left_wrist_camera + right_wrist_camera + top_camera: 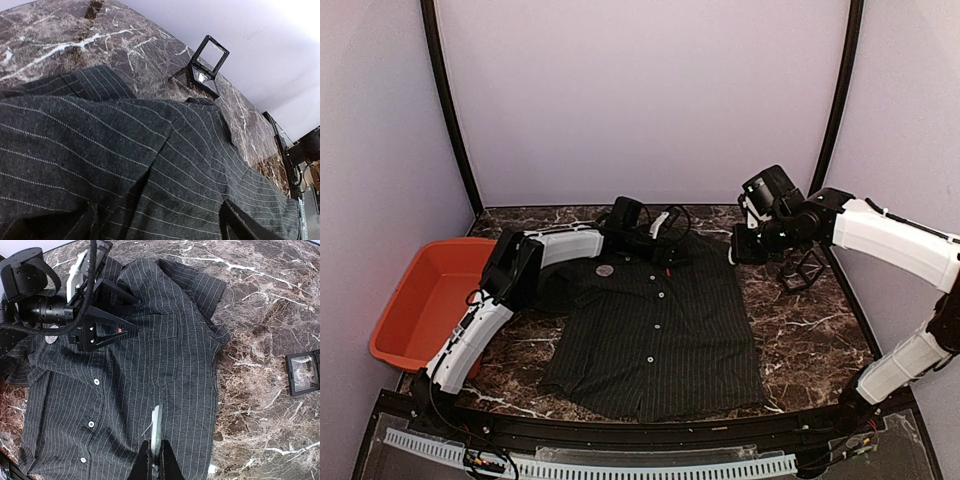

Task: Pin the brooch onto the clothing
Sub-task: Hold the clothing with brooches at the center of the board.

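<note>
Lying flat in the middle of the counter (810,345), the clothing (660,340) is a dark pinstriped shirt with its collar toward the far edge and its hem toward the near edge. The left end effector (131,316) sits at the collar end with its jaws spread wide and shirt fabric rising between them; whether they pinch the cloth cannot be told. The right end effector (157,444) hangs above the shirt's front on the counter's right side, closed on the brooch (157,422), a thin pale disc seen edge-on. A small round pale disc (605,269) lies on the shirt's chest near the left arm. An open black box (803,268) stands near the far right corner, and a red bin (420,300) sits at the left edge.
</note>
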Action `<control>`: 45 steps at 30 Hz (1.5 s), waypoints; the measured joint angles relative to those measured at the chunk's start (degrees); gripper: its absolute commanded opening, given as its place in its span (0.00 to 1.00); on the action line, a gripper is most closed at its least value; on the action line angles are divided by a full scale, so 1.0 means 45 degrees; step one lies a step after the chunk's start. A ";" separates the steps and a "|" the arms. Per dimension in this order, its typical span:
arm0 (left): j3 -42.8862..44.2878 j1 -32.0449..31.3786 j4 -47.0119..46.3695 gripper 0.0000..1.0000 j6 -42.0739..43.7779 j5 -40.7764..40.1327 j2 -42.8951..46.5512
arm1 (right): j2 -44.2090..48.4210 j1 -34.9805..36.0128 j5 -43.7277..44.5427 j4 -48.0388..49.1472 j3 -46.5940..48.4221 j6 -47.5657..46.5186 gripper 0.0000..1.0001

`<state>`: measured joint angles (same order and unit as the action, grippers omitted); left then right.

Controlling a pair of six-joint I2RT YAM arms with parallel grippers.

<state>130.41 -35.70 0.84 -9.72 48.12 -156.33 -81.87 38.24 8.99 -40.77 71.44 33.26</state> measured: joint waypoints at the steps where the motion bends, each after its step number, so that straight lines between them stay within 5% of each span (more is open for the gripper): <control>1: 0.0005 -0.0015 0.0146 0.77 0.0005 0.0053 -0.0024 | 0.0000 0.0000 -0.0005 0.0000 0.0000 0.0015 0.00; 8: 0.0165 -0.0039 0.1229 0.73 0.0369 0.0374 -0.0049 | 0.0000 0.0000 -0.0005 0.0000 0.0000 0.0073 0.00; 23: 0.0253 -0.0005 0.2715 0.28 0.1117 0.1093 -0.0049 | -0.0175 0.0000 -0.0005 -0.0019 0.0058 0.0083 0.00; 29: 0.0253 0.0126 0.2744 0.02 0.1093 0.1734 -0.0092 | -0.1234 -0.0005 -0.0019 -0.0432 0.0811 0.0228 0.00; 45: -0.0087 0.0248 0.1243 0.01 0.0369 0.3152 -0.0136 | -0.5853 -0.0316 -0.1472 -0.1962 0.4964 0.1681 0.00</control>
<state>130.02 -34.59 6.44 -8.05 62.30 -156.94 -108.20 36.82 2.37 -49.60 93.78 40.82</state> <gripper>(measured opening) 0.011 0.023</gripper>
